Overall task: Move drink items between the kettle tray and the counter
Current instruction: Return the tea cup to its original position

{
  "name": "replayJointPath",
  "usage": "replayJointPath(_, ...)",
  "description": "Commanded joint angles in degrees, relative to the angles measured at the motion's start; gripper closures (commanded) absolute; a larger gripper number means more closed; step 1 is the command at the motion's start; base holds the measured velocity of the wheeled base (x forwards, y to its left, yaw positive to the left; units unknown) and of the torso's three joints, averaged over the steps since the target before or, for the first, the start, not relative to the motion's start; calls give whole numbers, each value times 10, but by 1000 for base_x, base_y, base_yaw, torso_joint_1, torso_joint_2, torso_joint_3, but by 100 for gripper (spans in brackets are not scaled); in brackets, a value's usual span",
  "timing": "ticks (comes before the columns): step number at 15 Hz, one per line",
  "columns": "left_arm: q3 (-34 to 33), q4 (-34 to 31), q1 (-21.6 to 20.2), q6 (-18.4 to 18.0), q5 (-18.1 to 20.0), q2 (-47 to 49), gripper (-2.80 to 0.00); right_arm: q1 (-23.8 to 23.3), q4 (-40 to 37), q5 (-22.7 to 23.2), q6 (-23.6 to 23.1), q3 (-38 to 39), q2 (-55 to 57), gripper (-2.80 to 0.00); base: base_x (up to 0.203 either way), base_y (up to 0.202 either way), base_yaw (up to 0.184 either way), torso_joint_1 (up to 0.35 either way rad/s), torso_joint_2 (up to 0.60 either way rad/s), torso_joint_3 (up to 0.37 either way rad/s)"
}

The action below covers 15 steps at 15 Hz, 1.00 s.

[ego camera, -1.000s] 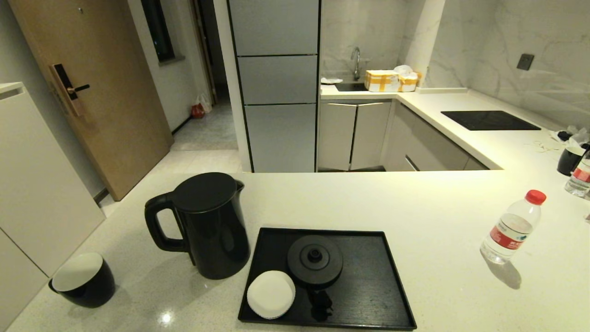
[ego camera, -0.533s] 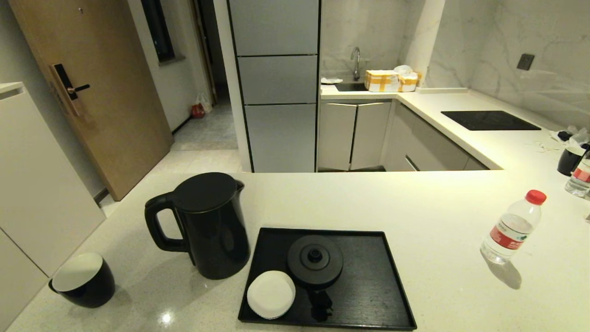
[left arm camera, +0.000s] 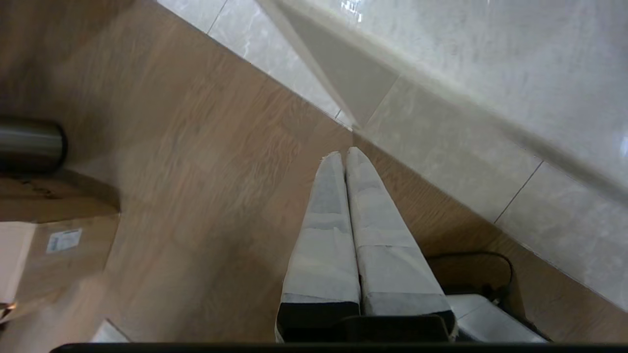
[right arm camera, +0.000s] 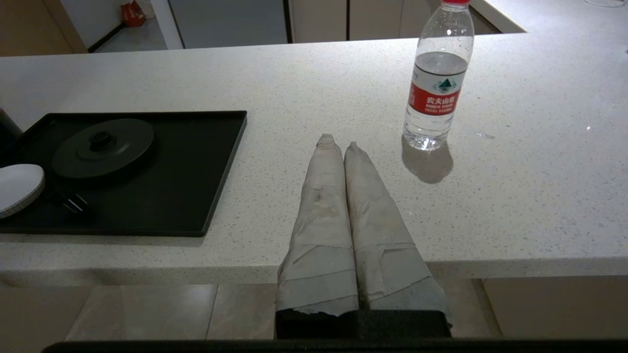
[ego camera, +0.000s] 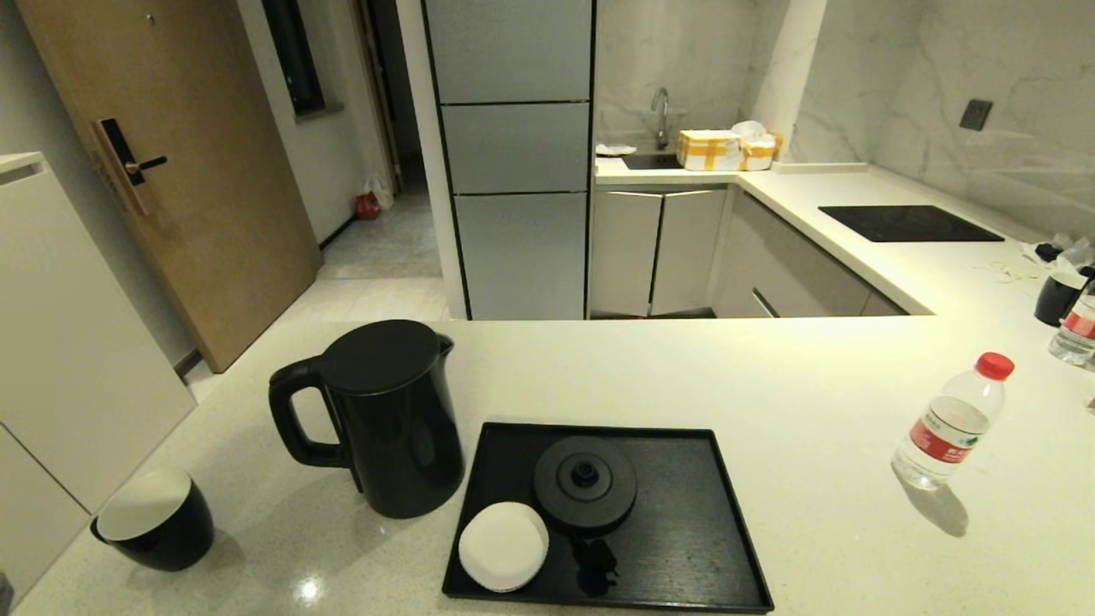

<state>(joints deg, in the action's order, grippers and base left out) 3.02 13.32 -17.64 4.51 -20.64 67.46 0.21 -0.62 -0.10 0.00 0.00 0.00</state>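
The tall black kettle (ego camera: 385, 419) stands upright on the cream counter (ego camera: 770, 376), just left of the black tray (ego camera: 684, 522). A small black cup (ego camera: 156, 519) with a white inside sits at the counter's near left corner. The water bottle (ego camera: 951, 421) with a red cap stands on the counter at the right, also seen as the bottle (right arm camera: 438, 78) in the right wrist view. My right gripper (right arm camera: 337, 143) is shut and empty, held before the counter's front edge between the tray (right arm camera: 211, 147) and the bottle. My left gripper (left arm camera: 343, 154) is shut, empty, out past the counter's edge over the wooden floor.
On the tray lie the round kettle base disc (ego camera: 585, 483) and a white saucer (ego camera: 503, 545). A second cup (ego camera: 1057, 299) and another bottle (ego camera: 1077, 329) sit at the far right. A glossy cooktop (ego camera: 908, 223) is set in the back counter.
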Motion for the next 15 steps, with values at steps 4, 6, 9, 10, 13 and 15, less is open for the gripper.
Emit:
replayJointPath(4,-16,260,-37,-24,39,281,0,0,0,0,0,2,0,0,0,0,0,0,0,0)
replayJointPath(6,-26,410,-106,-66,112,344,0,0,0,0,0,2,0,0,0,0,0,0,0,0)
replayJointPath(9,-30,497,-163,-138,274,366,0,0,0,0,0,2,0,0,0,0,0,0,0,0)
replayJointPath(10,-30,521,-170,-143,320,375,0,0,0,0,0,2,0,0,0,0,0,0,0,0)
replayJointPath(13,-30,513,-214,-184,380,371,0,0,0,0,0,2,0,0,0,0,0,0,0,0)
replayJointPath(15,-30,452,-234,-211,396,330,0,0,0,0,0,2,0,0,0,0,0,0,0,0)
